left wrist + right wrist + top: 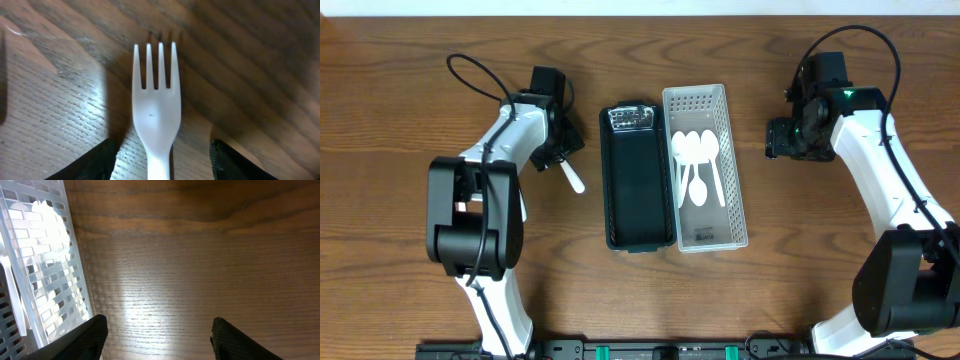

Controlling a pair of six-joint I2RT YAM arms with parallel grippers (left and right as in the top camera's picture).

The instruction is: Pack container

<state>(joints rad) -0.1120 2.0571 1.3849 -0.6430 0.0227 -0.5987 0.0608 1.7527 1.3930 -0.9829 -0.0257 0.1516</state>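
Black fingers (97,162) of the left hand (163,152) stand well apart on either side of the handle of a white plastic fork (154,112). Bare wood shows in both gaps, so the hand is wide and grips nothing yet. The fork lies flat on the counter (55,105), tines pointing away from the wrist, its handle sitting a touch nearer the left finger than the right. To do this pick well, the hand likely needs to be right down at the wood before it closes, because the handle is thin and low. Centring it first should keep one finger from pushing the light fork sideways. A firm, square pinch on the handle and a level lift ought to stop it from swivelling. From above, the fork lies near the left side of a black tray (638,205). Pressed against the tray's far side is a white basket (708,235) that already holds spoons (696,150). Which of the two should take the fork I cannot tell. The right hand (157,330) is also wide and empty, over bare wood just beside the basket.
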